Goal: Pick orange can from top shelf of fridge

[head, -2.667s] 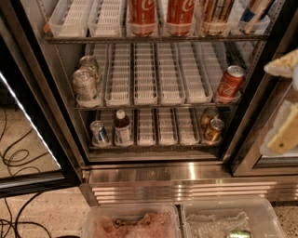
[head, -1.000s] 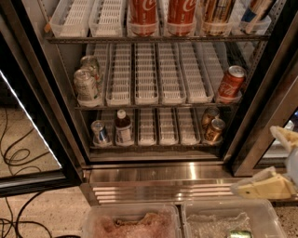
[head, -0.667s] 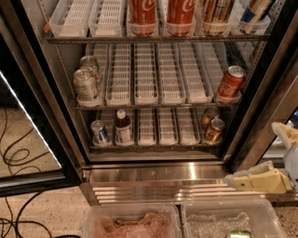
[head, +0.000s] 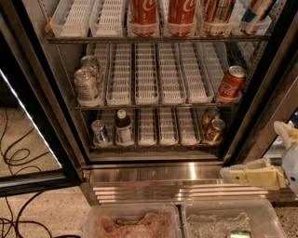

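The fridge (head: pixel 153 173) stands open in front of me. On its top shelf (head: pixel 153 40), in white slotted lanes, the orange can (head: pixel 218 14) stands right of two red Coca-Cola cans (head: pixel 143 16); its top is cut off by the picture's edge. My gripper (head: pixel 251 151) is low at the right, outside the fridge by its stainless base, far below the orange can. Its cream fingers (head: pixel 253 175) are spread open with nothing between them.
The middle rack holds two silver-grey cans (head: pixel 86 86) at the left and a red can (head: pixel 230 82) at the right. The lowest rack has a small can (head: pixel 99 132), a bottle (head: pixel 122 128) and amber cans (head: pixel 214 130). Two plastic bins (head: pixel 132 222) sit below. Cables (head: pixel 18 153) lie at the left.
The gripper has come down from beside the middle rack at the right edge to the level of the fridge base, then eased slightly left. The cans have not moved.
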Robot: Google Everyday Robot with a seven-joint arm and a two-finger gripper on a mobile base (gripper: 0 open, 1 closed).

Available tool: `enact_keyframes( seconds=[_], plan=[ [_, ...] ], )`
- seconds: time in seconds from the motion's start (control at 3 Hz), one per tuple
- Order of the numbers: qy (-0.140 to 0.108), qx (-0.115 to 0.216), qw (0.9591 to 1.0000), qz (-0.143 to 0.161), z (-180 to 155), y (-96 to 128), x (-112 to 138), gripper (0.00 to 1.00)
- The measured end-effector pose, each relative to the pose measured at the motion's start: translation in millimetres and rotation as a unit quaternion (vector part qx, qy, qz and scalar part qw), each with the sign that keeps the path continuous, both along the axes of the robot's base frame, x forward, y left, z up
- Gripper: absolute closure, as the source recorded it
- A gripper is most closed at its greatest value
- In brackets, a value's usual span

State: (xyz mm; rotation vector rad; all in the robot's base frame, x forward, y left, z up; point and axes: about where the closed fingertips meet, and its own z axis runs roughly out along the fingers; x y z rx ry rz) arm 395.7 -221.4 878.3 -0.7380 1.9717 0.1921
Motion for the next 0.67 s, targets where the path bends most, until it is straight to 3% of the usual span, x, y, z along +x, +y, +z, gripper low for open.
enact_keyframes(
  seconds=[0.33, 0.67],
  plan=[
    [-0.031, 0.051, 0.9962, -0.063, -32, -9, 5, 0.0],
    [-0.092, 0.116, 0.9773, -0.151, -35, -56, 22, 0.0]
  ],
)
